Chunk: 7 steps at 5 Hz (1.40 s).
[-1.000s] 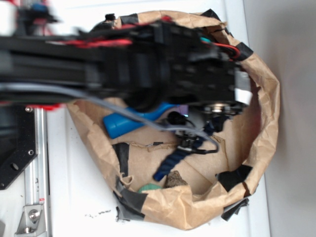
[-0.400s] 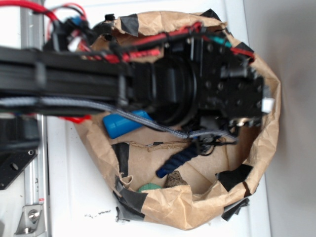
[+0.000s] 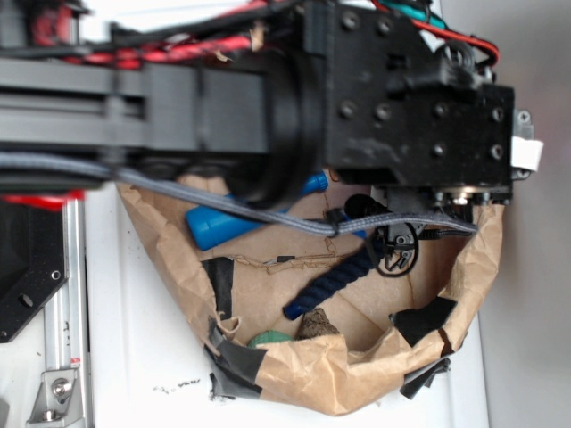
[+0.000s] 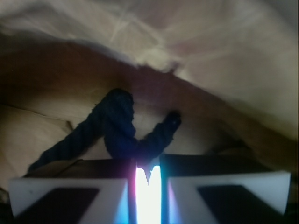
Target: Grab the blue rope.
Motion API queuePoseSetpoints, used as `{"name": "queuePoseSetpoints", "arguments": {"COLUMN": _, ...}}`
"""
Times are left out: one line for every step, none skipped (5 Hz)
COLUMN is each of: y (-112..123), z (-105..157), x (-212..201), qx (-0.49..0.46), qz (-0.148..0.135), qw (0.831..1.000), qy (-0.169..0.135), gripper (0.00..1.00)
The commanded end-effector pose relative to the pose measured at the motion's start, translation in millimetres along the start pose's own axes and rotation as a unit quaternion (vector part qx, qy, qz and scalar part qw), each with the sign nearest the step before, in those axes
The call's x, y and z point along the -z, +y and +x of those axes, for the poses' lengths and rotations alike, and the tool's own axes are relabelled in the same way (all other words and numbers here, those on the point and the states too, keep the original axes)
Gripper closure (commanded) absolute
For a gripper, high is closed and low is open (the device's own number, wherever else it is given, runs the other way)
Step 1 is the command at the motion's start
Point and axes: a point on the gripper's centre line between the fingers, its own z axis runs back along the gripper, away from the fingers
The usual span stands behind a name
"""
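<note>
In the exterior view, the robot arm (image 3: 223, 116) fills the upper half, reaching from 9 o'clock toward 3 o'clock over a brown paper bag (image 3: 464, 294) that lies open on the white table (image 3: 134, 339). The blue rope (image 3: 332, 283) runs diagonally inside the bag, its low end near 7 o'clock and its upper end rising toward the tool (image 3: 397, 250) at 3 o'clock. A bright blue bottle (image 3: 214, 227) lies toward 9 o'clock of the rope, and a thin grey cable (image 3: 268, 214) drapes across both. The tool's tips are too tangled with wires here to judge.

In the wrist view, the rope (image 4: 117, 126) bends into a loop just above the tool (image 4: 148, 175), and the 2 fingers (image 4: 70, 196) stand almost together with only a narrow bright slit between them. The rope dips into that slit at 6 o'clock, so the tool appears clamped on it.

The grasp looks made, with the rope's far end seemingly resting in the bag. The next move likely calls for a steady lift, keeping the pinch firm so the soft strands do not slip out.
</note>
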Motion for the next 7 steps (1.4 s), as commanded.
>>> {"name": "queuePoseSetpoints", "arguments": {"y": -6, "z": -14, "x": -52, "qx": -0.015, "qz": 0.009, "qw": 0.999, "qy": -0.05, "gripper": 1.0}}
{"name": "queuePoseSetpoints", "arguments": {"y": -4, "z": -19, "x": -29, "qx": -0.005, "qz": -0.006, "qw": 0.999, "qy": -0.035, "gripper": 0.0}}
{"name": "queuePoseSetpoints", "arguments": {"y": -8, "z": -11, "x": -1, "qx": -0.033, "qz": -0.017, "qw": 0.999, "qy": -0.022, "gripper": 0.0}}
{"name": "queuePoseSetpoints", "arguments": {"y": -13, "z": 3, "x": 14, "qx": -0.032, "qz": -0.018, "qw": 0.999, "qy": -0.019, "gripper": 0.0}}
{"name": "queuePoseSetpoints", "arguments": {"y": -14, "z": 29, "x": 30, "qx": -0.033, "qz": -0.023, "qw": 0.999, "qy": -0.032, "gripper": 0.0}}
{"name": "queuePoseSetpoints", "arguments": {"y": -14, "z": 43, "x": 48, "qx": -0.024, "qz": -0.008, "qw": 1.0, "qy": -0.007, "gripper": 0.0}}
{"name": "queuePoseSetpoints", "arguments": {"y": -9, "z": 40, "x": 61, "qx": -0.035, "qz": 0.017, "qw": 0.999, "qy": 0.016, "gripper": 1.0}}
